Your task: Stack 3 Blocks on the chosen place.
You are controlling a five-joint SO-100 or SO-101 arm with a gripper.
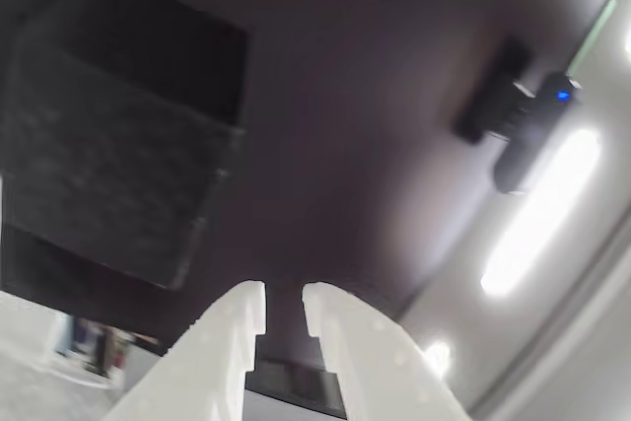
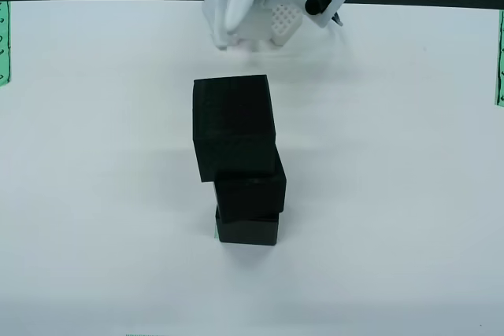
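Your gripper (image 2: 236, 33) is hanging near the worktop's (image 2: 409, 194) far edge, fingers nearly together, holding nothing. The three blocks (image 2: 240, 159) are standing stacked mid-worktop, upper ones offset, covering the chosen place: stack apparently complete.

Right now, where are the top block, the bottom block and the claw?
top block (image 2: 232, 116), image2 view, on its upper face.
bottom block (image 2: 246, 228), image2 view, on its front face.
claw (image 1: 284, 308), image view, between its white fingertips.
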